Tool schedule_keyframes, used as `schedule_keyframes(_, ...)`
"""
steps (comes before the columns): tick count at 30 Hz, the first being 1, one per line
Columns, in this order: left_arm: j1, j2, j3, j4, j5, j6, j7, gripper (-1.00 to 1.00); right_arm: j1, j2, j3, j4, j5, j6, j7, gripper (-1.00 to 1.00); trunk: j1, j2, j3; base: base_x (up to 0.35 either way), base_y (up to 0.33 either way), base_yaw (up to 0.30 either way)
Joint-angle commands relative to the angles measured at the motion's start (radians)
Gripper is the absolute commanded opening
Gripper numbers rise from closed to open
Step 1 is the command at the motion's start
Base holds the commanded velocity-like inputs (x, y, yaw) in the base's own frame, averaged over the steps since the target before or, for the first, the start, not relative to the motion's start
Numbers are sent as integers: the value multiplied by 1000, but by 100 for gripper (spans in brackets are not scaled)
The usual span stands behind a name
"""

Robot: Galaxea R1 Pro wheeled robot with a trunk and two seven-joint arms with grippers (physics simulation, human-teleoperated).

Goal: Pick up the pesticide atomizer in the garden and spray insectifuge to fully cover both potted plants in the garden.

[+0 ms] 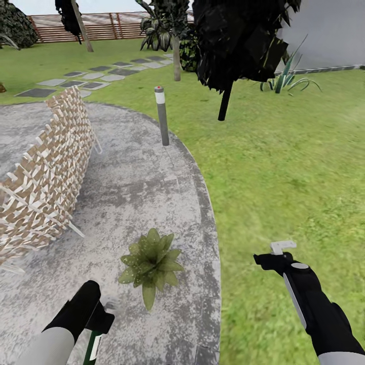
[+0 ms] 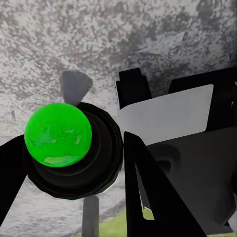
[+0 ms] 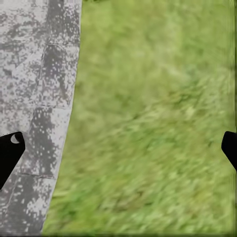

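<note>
While held: one atomizer (image 1: 93, 348).

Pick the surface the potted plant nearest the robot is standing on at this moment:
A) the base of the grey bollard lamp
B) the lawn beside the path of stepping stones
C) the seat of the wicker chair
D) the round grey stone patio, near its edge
D: in the head view the potted plant sits on the mottled grey stone patio, a little inside the rim where the lawn begins.
</note>
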Motion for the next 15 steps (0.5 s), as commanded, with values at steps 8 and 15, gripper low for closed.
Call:
schedule_keyframes(8, 0, -1, 2, -1, -11, 2, -10, -100, 0, 0, -1, -1, 11, 4, 11, 100, 4, 0, -1, -20, -29, 87)
schedule_keyframes(15, 0, 1, 2, -1, -11, 2, -9, -100, 0, 0, -1, -1, 11, 4, 10, 100, 4, 0, -1, 0, -215, 66)
